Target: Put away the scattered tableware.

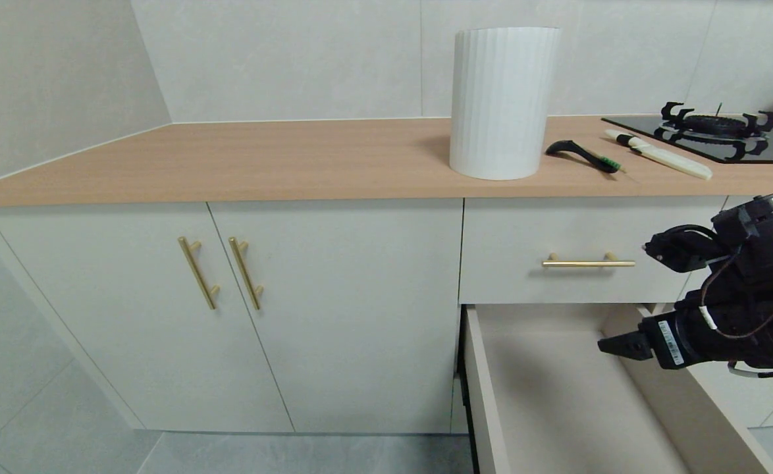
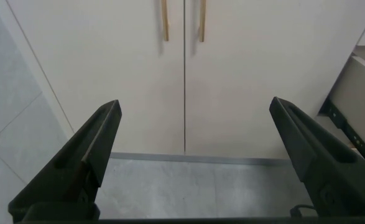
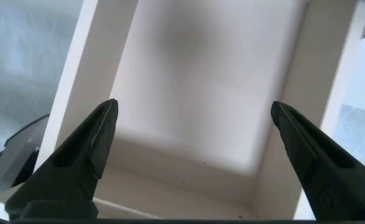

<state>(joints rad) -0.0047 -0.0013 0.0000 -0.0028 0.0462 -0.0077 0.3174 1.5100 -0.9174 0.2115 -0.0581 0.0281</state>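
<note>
Near the table's right end, by the white canister, lie the peeler and knife. The right gripper hangs over the open drawer, fingers wide and empty; the left gripper has its fingers wide too. Reaching up, the arm might nudge the knife off the front edge.

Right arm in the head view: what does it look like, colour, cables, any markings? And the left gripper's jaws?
The right arm is black, with a glossy cylindrical joint housing, thin black and white cables looped alongside, and a white barcode label near the right gripper, whose jaws are dark and tapered. The left gripper has two dark, matte, wedge-shaped jaws.
</note>
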